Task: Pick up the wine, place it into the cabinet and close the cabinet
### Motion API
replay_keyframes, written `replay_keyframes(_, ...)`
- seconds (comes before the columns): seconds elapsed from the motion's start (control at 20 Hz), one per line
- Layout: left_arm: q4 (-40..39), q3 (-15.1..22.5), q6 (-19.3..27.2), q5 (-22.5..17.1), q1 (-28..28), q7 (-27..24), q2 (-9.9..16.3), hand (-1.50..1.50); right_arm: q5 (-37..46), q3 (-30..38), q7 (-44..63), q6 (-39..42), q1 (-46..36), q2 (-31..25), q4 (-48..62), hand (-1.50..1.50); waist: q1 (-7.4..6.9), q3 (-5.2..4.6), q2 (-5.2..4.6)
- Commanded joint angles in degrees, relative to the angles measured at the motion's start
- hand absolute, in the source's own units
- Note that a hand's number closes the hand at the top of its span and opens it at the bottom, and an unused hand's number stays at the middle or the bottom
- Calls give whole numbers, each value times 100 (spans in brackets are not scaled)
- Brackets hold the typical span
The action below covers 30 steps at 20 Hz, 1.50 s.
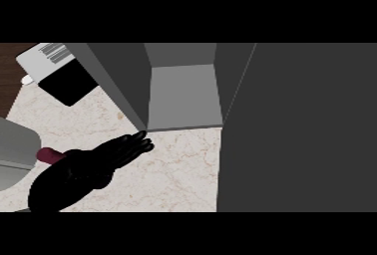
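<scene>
Wine low at your left, cabinet open.

The wine bottle (pixel 50 156) shows only a dark red end beside your left hand (pixel 95 162); its straight fingers (pixel 136 142) reach toward the open cabinet (pixel 184 89) on the marble counter (pixel 177 174), holding nothing.

The wine (pixel 49 156) shows only as a dark red end; the rest lies hidden behind the left robot hand (pixel 88 167). Those fingers do not curl around it. The cabinet (pixel 184 89) and its open door (pixel 302 129) are cut off at the upper edge.
</scene>
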State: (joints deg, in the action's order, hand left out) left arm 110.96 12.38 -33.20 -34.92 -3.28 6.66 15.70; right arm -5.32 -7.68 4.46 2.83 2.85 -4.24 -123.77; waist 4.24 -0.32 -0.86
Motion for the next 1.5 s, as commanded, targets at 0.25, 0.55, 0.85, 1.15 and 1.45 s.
replay_keyframes(0.25,-906,-524,-1680,-3637,-607,867,2153,-150,49,-694,988,-150,507,54,-1140,-150,-133,22,83)
replay_keyframes(0.55,-1875,-612,-2089,-5884,-1326,1465,3778,-150,191,-1095,1687,-307,690,16,-2012,-150,-220,28,79)
replay_keyframes(0.85,-2828,-293,-2420,-7005,-2030,2256,4281,-150,916,-1698,2389,-771,440,177,-2532,-150,-261,23,73)
replay_keyframes(1.15,-3273,-228,-2491,-6652,-2298,2666,3828,-150,892,-1787,2494,-873,685,-47,-2857,-150,-277,28,89)
replay_keyframes(1.45,-3435,-259,-2507,-6551,-2426,2841,3654,-150,818,-1542,3210,-1190,102,-173,-3063,-150,-311,25,89)
